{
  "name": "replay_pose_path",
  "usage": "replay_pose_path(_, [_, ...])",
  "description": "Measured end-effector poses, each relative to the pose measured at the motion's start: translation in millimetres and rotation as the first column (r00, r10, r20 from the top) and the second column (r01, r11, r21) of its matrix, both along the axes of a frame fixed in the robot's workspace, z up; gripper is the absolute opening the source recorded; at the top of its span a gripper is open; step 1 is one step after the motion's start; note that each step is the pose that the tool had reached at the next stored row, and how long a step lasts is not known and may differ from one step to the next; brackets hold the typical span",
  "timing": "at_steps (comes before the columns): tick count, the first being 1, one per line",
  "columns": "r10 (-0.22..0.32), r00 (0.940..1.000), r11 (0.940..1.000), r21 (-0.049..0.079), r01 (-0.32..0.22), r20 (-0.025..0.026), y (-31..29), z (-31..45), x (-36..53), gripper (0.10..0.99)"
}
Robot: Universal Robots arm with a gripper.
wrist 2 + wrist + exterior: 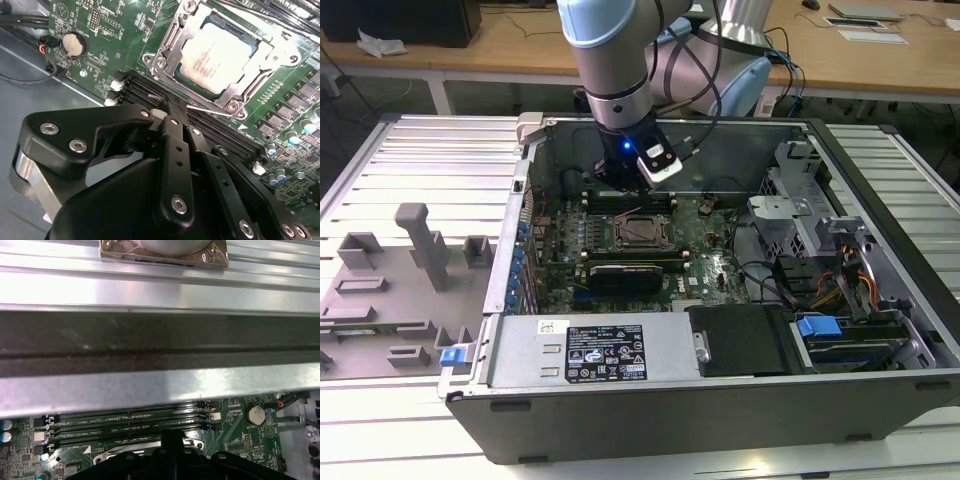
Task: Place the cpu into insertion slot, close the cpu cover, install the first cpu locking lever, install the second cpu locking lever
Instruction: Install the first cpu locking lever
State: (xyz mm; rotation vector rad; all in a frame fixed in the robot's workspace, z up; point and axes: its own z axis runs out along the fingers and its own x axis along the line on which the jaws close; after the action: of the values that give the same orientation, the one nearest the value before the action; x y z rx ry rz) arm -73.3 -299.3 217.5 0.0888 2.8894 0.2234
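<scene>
Just beside the cpu, which is seated under the cpu cover, the gripper is held with fingers closed together.

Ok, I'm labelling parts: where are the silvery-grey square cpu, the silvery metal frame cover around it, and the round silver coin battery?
Silvery-grey square cpu (pixel 220 57): second wrist view, centre of its top.
Silvery cpu cover (pixel 248 80): second wrist view, frame's side bar.
Round coin battery (pixel 74 44): second wrist view, its face.

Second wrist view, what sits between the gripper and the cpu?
Between gripper and cpu: black memory slots and a thin metal lever, in the second wrist view.
</scene>
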Motion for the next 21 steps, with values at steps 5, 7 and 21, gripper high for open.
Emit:
replay_pose_path(5, [-0.037, 0.9993, 0.9993, -0.001, 0.037, -0.0003, 0.8, -2.0, 0.0, 0.106])
replay_pose_path(7, [-0.048, 0.9988, 0.9988, -0.001, 0.048, -0.0002, 1.4, -2.4, 0.0, 0.106])
replay_pose_path(21, [-0.128, 0.9917, 0.9917, -0.001, 0.128, -0.0001, 7.7, -5.3, 0.0, 0.106])
